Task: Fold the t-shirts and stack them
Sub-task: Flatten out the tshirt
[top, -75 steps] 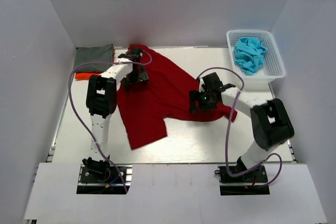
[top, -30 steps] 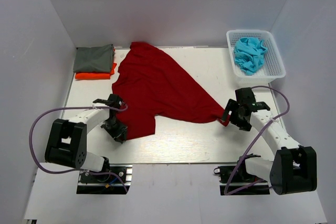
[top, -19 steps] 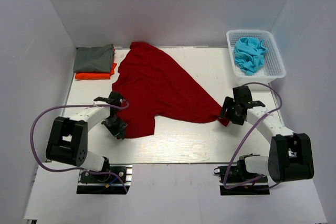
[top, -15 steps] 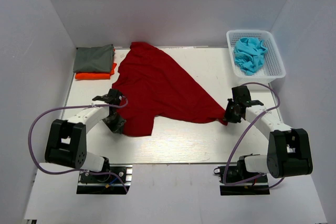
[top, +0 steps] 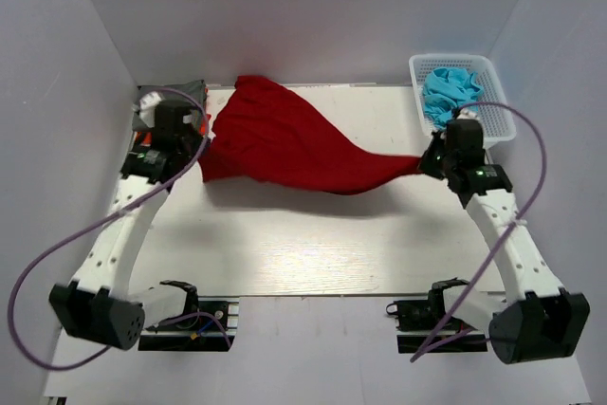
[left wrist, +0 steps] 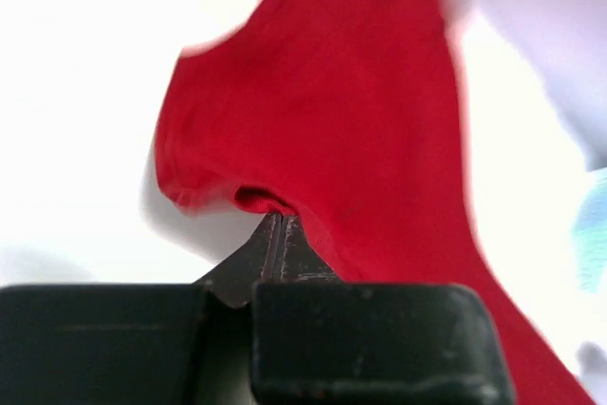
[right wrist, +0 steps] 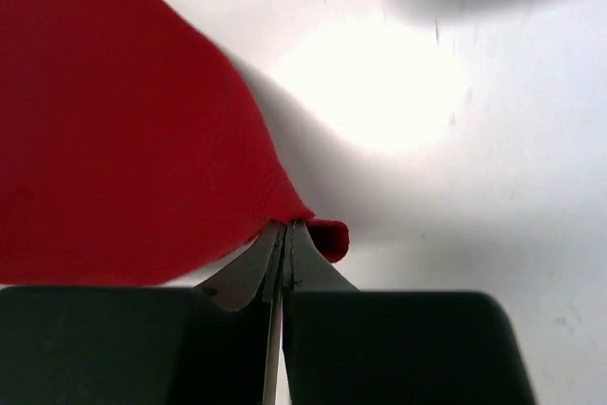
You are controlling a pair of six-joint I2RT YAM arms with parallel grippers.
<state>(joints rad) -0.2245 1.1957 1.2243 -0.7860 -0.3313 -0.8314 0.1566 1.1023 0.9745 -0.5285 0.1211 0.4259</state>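
Note:
A dark red t-shirt (top: 303, 144) hangs stretched between my two grippers above the table, its far edge still resting near the back. My left gripper (top: 202, 142) is shut on its left edge, seen pinched at the fingertips in the left wrist view (left wrist: 277, 218). My right gripper (top: 427, 162) is shut on the shirt's right corner, with a small red fold beside the tips (right wrist: 285, 227). A folded grey-green t-shirt (top: 194, 88) lies on an orange one (top: 203, 121) at the back left, mostly hidden by my left arm. Turquoise t-shirts (top: 446, 87) sit crumpled in the basket.
The white lattice basket (top: 503, 120) stands at the back right corner, just behind my right wrist. White walls enclose the table (top: 313, 253) on three sides. Both arm bases sit at the near edge.
Both grippers closed on the red shirt's near corners, then lifted and pulled them up and toward the back, drawing the shirt taut off the table.

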